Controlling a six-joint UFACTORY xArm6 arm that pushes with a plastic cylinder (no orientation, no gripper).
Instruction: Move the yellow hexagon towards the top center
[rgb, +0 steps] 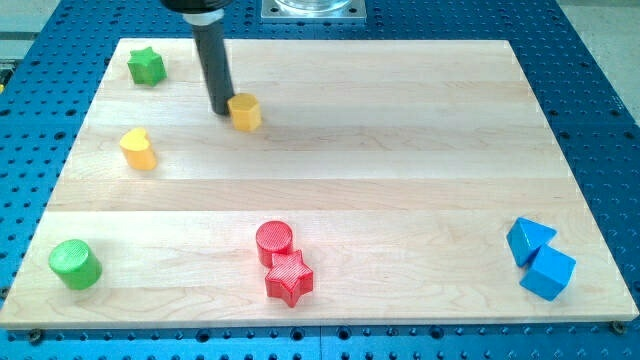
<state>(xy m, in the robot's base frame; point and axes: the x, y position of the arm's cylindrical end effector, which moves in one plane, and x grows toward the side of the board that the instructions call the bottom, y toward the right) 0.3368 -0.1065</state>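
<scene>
The yellow hexagon (245, 111) sits on the wooden board (400, 150) in the upper left part of the view. My tip (221, 110) is at the hexagon's left side, touching it or nearly so. The dark rod rises from there to the view's top edge.
A green star (146, 67) lies at the top left. A yellow heart-shaped block (138, 149) lies left of the hexagon and lower. A green cylinder (75, 264) is at the bottom left. A red cylinder (274, 242) and red star (289, 278) touch at bottom centre. Two blue blocks (540, 258) are at bottom right.
</scene>
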